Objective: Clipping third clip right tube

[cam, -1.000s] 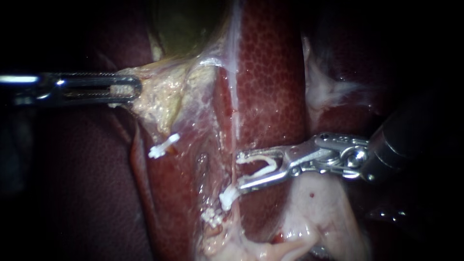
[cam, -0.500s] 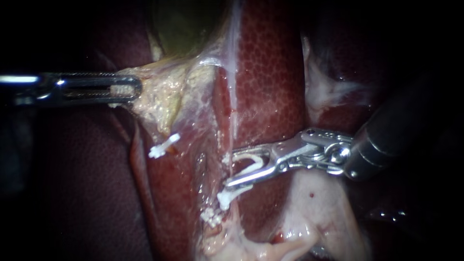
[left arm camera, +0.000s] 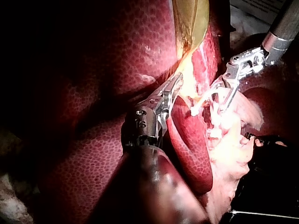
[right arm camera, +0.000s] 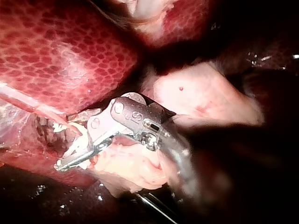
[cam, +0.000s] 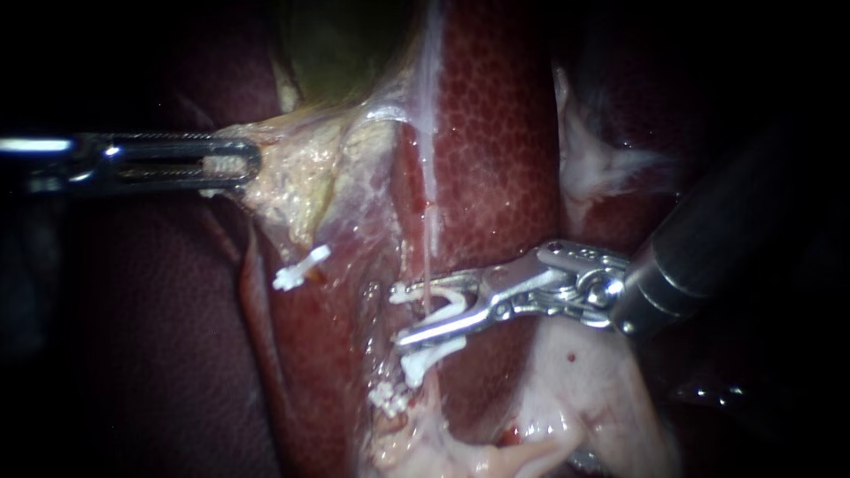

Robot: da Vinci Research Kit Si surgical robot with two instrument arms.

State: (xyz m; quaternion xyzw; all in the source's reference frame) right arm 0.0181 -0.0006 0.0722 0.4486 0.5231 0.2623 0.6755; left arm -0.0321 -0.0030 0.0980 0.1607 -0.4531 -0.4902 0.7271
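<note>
- Dark red, mottled liver: lies behind the thin, pale pink right tube and spreads to both sides of it.
- Green-yellow gallbladder: above the right tube's upper end.
- Pale pink lump of soft tissue: below and to the right of the right tube.
- Yellowish fatty tissue: left of the right tube.
- My right instrument, dark shaft with steel jaws: the jaws stand apart across the right tube. They carry an open white plastic clip whose legs straddle the tube.
- My left instrument, slotted steel jaws: well to the left of the right tube, with the jaws pinching the edge of the yellowish fatty tissue.
- Upper closed white clip: on the right tube, just below my right instrument's jaws.
- Lower closed white clip: just left of the right tube's lower end.
- Lone closed white clip: left of the right tube and apart from it.
</note>
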